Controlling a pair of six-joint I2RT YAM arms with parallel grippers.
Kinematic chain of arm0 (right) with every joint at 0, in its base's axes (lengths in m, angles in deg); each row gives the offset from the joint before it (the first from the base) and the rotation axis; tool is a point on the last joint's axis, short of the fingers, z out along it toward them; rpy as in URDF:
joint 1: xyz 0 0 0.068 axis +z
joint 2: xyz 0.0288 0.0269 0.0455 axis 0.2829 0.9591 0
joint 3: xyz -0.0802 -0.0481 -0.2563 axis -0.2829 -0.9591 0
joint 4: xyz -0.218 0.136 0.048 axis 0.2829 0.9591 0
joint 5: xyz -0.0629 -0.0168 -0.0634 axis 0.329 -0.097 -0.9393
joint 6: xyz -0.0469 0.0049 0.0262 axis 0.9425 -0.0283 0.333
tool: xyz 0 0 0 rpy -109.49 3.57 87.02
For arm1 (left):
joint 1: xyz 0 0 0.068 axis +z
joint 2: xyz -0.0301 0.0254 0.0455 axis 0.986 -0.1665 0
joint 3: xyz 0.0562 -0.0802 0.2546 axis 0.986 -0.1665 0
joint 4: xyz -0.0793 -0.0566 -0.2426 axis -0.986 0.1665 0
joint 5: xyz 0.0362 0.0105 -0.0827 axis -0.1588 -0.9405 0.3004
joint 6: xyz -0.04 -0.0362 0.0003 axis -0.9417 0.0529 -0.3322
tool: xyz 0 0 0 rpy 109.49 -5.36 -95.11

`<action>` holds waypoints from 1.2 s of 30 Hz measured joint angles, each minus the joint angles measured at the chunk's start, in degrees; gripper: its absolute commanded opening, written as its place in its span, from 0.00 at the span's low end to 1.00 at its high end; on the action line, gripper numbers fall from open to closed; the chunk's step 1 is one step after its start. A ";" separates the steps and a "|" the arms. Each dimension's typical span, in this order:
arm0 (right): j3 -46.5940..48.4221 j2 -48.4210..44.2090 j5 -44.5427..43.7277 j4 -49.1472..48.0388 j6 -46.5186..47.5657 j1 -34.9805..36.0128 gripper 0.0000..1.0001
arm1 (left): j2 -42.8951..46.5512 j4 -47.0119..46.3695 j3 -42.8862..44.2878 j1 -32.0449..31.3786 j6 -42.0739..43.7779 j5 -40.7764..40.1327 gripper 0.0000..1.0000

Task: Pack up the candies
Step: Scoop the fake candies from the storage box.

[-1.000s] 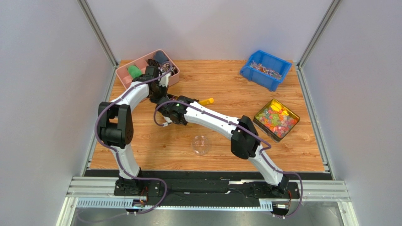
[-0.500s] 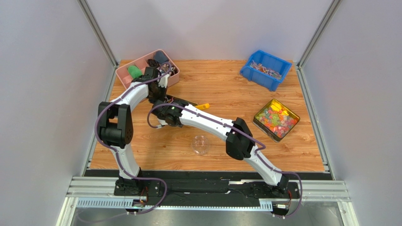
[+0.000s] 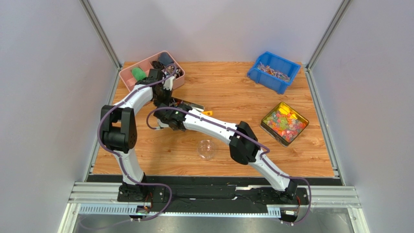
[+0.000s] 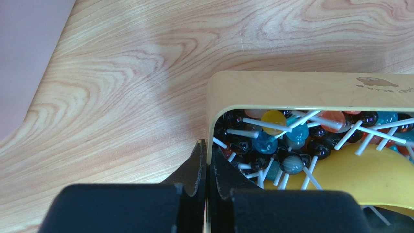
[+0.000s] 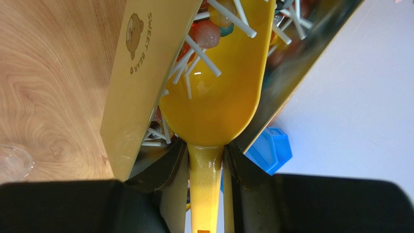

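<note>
Pinched a wall of the cream metal tin (image 4: 291, 90) in the left end effector (image 4: 207, 160) left of the centre of the wooden desk (image 4: 121, 97), and clamped the right end effector (image 5: 206, 155) on a yellow plastic scoop (image 5: 218, 97) resting among round stick-mounted candies (image 4: 265, 143) inside.

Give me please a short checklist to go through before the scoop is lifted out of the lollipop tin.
1. Left gripper shut on the wall of the tin: ok, one finger is inside and one outside.
2. Right gripper shut on the handle of the scoop: ok.
3. Scoop loaded with lollipops: not ok, only a few sticks lie across its mostly bare bowl.
4. Clear cup free to receive: ok, it stands on the table near the front, apart from both arms.
5. Tin flat on the table: cannot tell, its base is hidden.
</note>
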 measured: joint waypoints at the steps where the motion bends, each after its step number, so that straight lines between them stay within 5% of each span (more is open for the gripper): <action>1: 0.00 0.00 0.17 -0.22 -0.13 -0.02 0.00 | 0.04 0.00 0.00 0.02 0.00 0.00 0.00; 17: -0.72 -0.28 8.98 -5.79 -6.01 -1.86 0.00 | 0.11 -0.11 0.00 0.52 0.31 -1.66 0.00; 36: -12.37 -10.82 21.38 -12.68 -10.71 -6.34 0.00 | 0.11 -0.39 0.00 0.02 -0.24 0.52 0.00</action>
